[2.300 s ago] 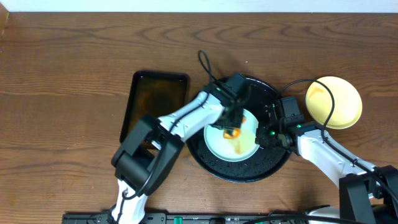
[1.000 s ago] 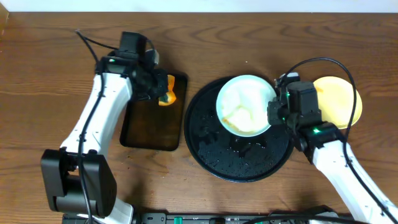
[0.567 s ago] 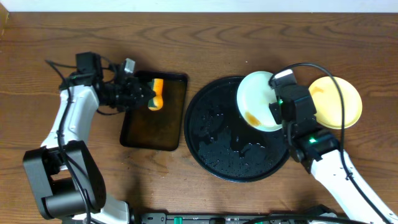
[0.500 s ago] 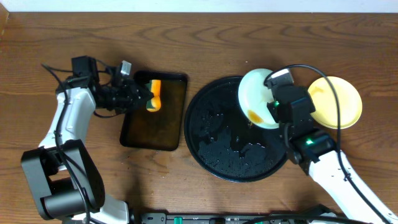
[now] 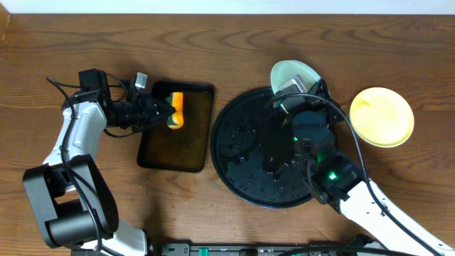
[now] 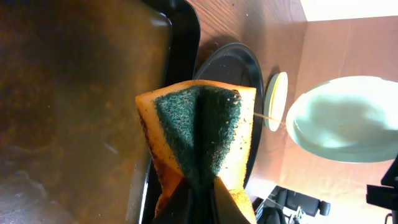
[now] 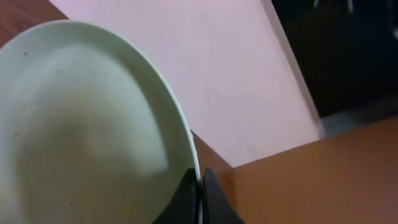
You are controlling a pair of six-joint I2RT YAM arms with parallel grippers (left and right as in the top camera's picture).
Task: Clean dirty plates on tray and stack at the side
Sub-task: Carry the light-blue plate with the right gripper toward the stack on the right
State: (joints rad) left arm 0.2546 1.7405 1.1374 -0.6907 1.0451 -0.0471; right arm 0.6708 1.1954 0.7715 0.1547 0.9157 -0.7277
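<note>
Both pairs of jaws are closed on something. The left gripper (image 6: 196, 194) pinches a folded sponge and the right gripper (image 7: 200, 186) nips the rim of a mint-white plate, with the fingers narrow on either face of the edge.

Brown wood-grain tabletop (image 5: 85, 43) fills the overhead view. On it the large round black tray (image 5: 245, 163) sits right of centre. Its glossy floor is bare and dotted with wet-looking specks. At its 9 o'clock, just beside it, lies the smaller dark rectangular tray (image 5: 178, 151), its floor a murky brown.

2 plates show. The pale yellow plate (image 5: 382, 116) rests flat on the bare wood at about 2 o'clock from the round tray, apart from its rim. The mint-white plate (image 5: 291, 71) is held off the surface at the tray's 1 o'clock, tilted steeply, with its upper part past the rim. Most of it is hidden under the right arm in the overhead view. In the right wrist view its face is pale, with only a few tiny brown specks.

The sponge (image 5: 176, 110), orange with a green scouring face folded inward, hangs in the left fingers over the 12 o'clock end of the rectangular tray. The left arm reaches in from 9 o'clock.
</note>
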